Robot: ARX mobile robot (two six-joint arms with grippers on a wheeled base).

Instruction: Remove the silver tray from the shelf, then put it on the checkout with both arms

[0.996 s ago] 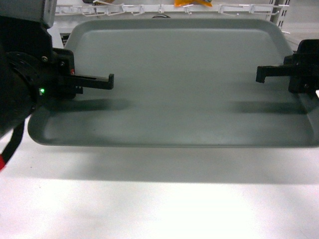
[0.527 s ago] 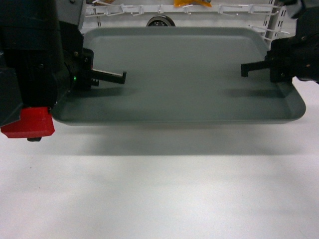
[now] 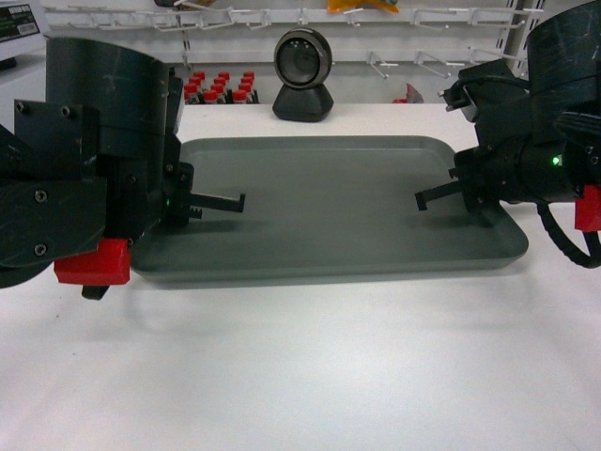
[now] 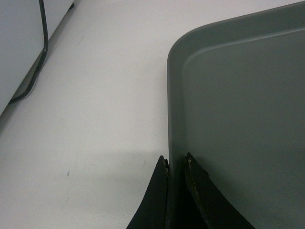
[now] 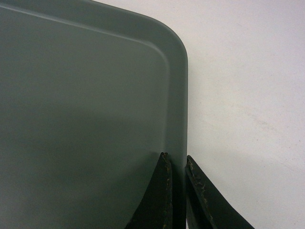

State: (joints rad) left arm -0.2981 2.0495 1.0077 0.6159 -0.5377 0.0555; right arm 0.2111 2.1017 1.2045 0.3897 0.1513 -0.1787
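Observation:
The silver tray [image 3: 329,202] lies flat and low over the white checkout [image 3: 300,366]; whether it touches the top I cannot tell. My left gripper [image 3: 235,204] is shut on its left rim and my right gripper [image 3: 424,200] on its right rim. In the left wrist view the two fingers [image 4: 177,163] pinch the tray's [image 4: 238,105] raised edge, with checkout [image 4: 95,95] to the left. The right wrist view shows the same hold [image 5: 176,160] on the tray [image 5: 86,95], checkout [image 5: 248,95] to the right. Which board at the back is the shelf I cannot tell.
A round black device on a stand [image 3: 302,75] sits just behind the tray. Red-capped bottles [image 3: 214,86] stand at the back left under white peg hooks [image 3: 282,17]. A black cable [image 4: 44,47] runs along a grey panel at the counter's left edge.
Both arms have carried the tray forward and down, away from the head camera, to just over the counter. The grip on both rims is unchanged.

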